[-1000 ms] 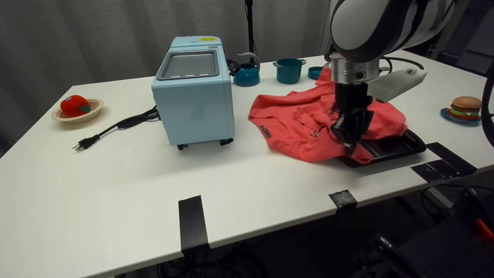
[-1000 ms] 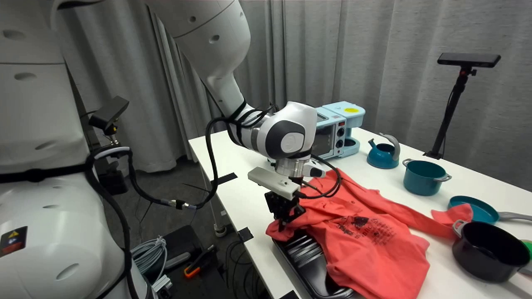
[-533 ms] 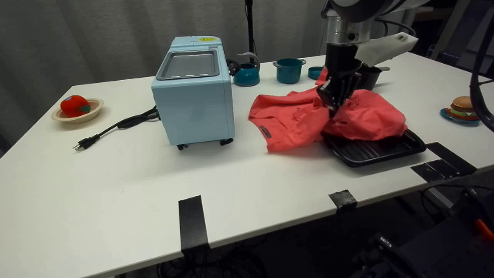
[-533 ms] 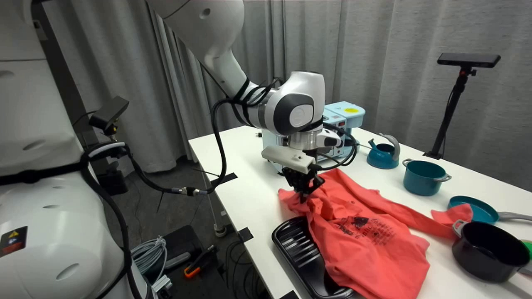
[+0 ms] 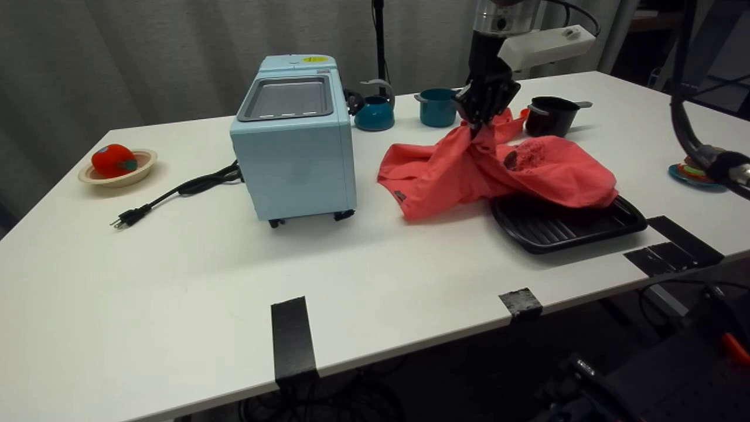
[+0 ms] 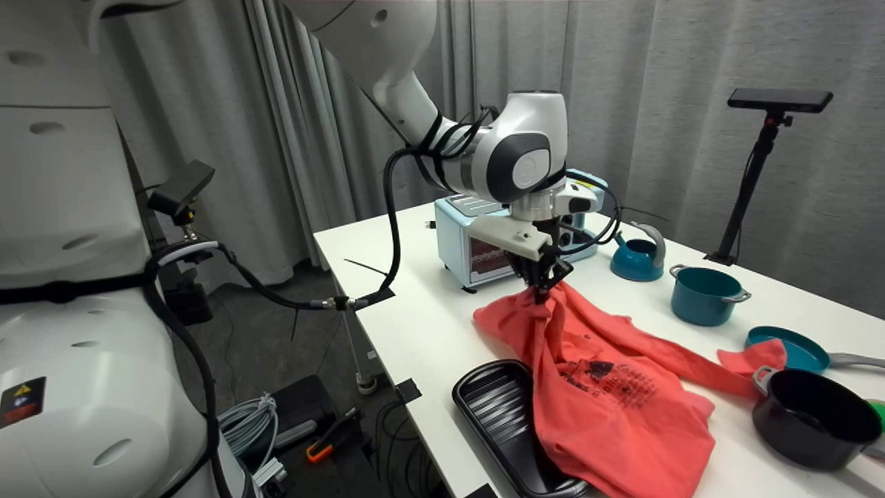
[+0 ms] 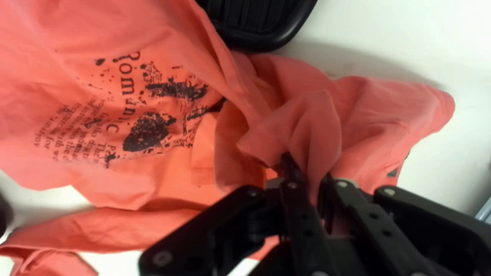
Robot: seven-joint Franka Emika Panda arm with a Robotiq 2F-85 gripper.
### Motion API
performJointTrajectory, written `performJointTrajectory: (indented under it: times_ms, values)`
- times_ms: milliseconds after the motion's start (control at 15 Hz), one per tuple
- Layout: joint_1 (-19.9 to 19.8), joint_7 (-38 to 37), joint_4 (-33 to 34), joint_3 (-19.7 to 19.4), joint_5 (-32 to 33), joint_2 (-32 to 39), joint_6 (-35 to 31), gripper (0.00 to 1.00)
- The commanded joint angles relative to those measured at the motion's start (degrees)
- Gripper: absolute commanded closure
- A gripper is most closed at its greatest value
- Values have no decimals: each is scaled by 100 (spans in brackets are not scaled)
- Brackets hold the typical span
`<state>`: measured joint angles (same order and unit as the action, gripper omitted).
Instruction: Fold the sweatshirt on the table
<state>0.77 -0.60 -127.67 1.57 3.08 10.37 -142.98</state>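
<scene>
Wrist view: tool (image 7: pixel 308 176) is clamped on a bunched pinch of sweatshirt (image 7: pixel 226 88), cloth caught between the jaws. Risks: pinch looks small and rucked, so cloth may slip out on a hard pull, or get set down as a wad instead of a flat fold. Body lies partly over the black tray (image 6: pixel 494 408); dragging could catch the rim and shift the tray. Sleeve (image 6: pixel 698 370) ends by the blue pan (image 6: pixel 802 349) and black pot (image 6: pixel 802 436), can't tell if touching; a long pull could nudge them. Position: tool points down, directly over the sweatshirt, pinched part tented off the worktop (image 5: pixel 351 269). From there a shorter flap hangs toward the toaster oven (image 5: pixel 293 158); the printed part spreads the opposite way, tray side.
</scene>
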Motion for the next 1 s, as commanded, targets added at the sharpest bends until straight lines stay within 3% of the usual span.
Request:
performJointTrajectory:
  times_ms: [0, 467, 600, 933]
  values:
    - [-19, -304, 816, -151, -27, 548, 33, 58]
    - [-184, -629, 2041, -517, -116, 1144, 307, 5]
    - [-268, -831, 2520, -657, -136, 1380, 566, 0]
    - [-690, -1189, 4118, -838, -534, 2336, 1701, 0]
